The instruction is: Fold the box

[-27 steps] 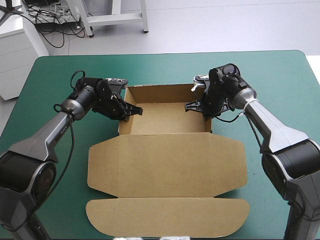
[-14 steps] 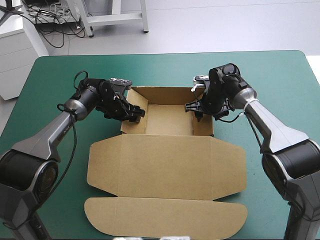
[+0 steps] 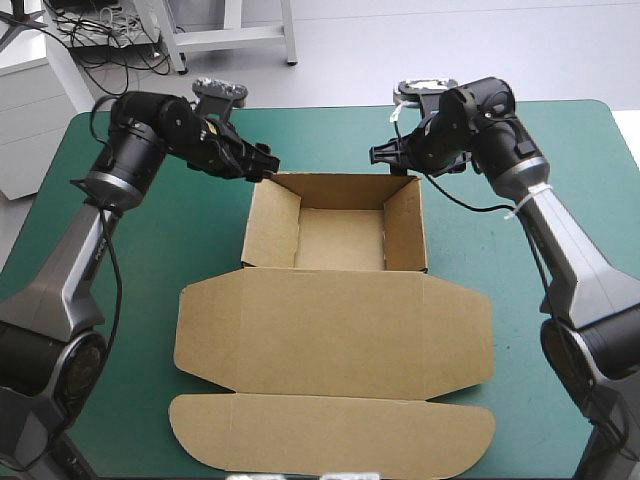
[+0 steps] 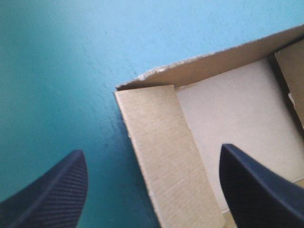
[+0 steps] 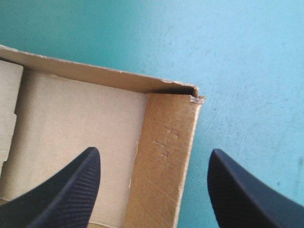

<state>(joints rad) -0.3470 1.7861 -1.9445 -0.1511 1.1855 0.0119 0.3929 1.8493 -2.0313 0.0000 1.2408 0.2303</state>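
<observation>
- One box (image 3: 335, 330) of brown board lies mid-table on the teal-green cover (image 3: 560, 150). It is an open tray (image 3: 340, 238) with a flat lid (image 3: 330, 325) joined at the tray's 6 o'clock side.
- Three tray walls show upright, at 12, 9 and 3 o'clock. One long rounded flap (image 3: 330, 432) ends the lid at 6 o'clock.
- Two grippers, neither holding anything.
- The left gripper (image 3: 264, 163) hangs at the tray's 10 o'clock corner. Its black fingers are spread wide, and in the left wrist view that corner and the left wall lie between them.
- The right gripper (image 3: 386, 155) hangs at the tray's 1 o'clock corner. Its fingers are likewise spread, with the corner and the right wall between them in its wrist view.
- Whether either fingertip touches the board cannot be told.
- Nothing but the two arms stands near the tray. The left arm runs along the table's 9 o'clock side and the right along its 3 o'clock side, both well apart from the lid.
- Bare cover lies beyond the tray toward 12 o'clock, and in wide strips at 9 and 3 o'clock of the lid.
- The rounded flap reaches near the table's 6 o'clock edge.
</observation>
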